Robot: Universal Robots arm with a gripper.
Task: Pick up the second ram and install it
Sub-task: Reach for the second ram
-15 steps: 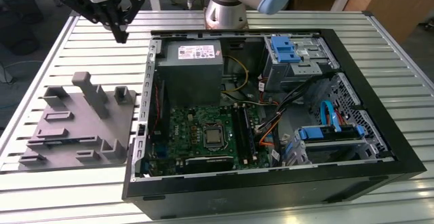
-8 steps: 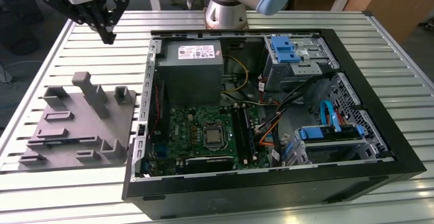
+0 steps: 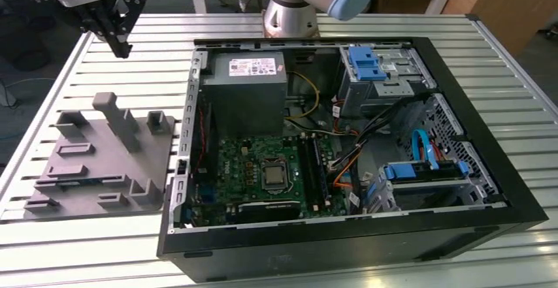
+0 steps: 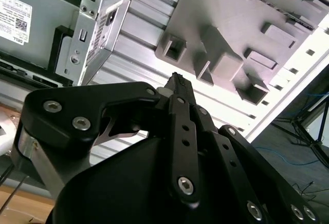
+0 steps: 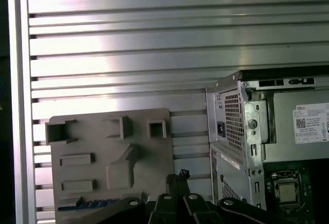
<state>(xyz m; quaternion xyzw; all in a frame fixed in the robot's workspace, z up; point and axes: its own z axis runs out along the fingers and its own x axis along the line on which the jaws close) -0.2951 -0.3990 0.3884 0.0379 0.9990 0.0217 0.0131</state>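
The second ram is a thin dark blue-green strip lying in a slot of the gray moulded holder tray. In the exterior view the ram sits near the tray's front left part. My gripper hangs high over the table, past the tray's far end at the exterior view's upper left. Its fingers meet in a point, shut and holding nothing, as both wrist views show. The motherboard's memory slots lie inside the open computer case.
The open computer case lies flat on the slatted metal table, just to the tray's right in the exterior view. Inside are a power supply, the motherboard, cables and blue drive brackets. The tray carries upright posts.
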